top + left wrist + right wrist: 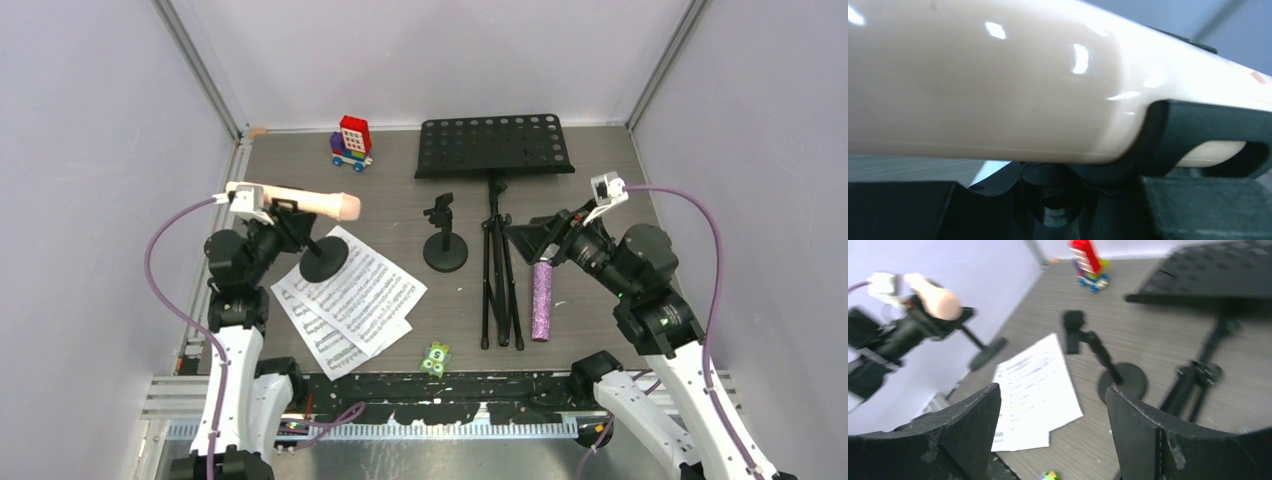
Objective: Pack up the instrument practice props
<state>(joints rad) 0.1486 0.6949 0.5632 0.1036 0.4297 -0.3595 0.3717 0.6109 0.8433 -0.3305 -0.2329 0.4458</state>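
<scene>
Left end effector [283, 216] clamps the mic mount [323, 260], right end effector [535, 240] gapes; if you tilt, pink microphone [300, 203] may slide out.

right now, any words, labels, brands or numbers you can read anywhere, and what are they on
None can be read.
white sheet-music pages: printed lines of notation, too small to read.
small green piece: a mark on top, too small to tell.
toy brick vehicle: white patterned panel, no legible text.
</scene>
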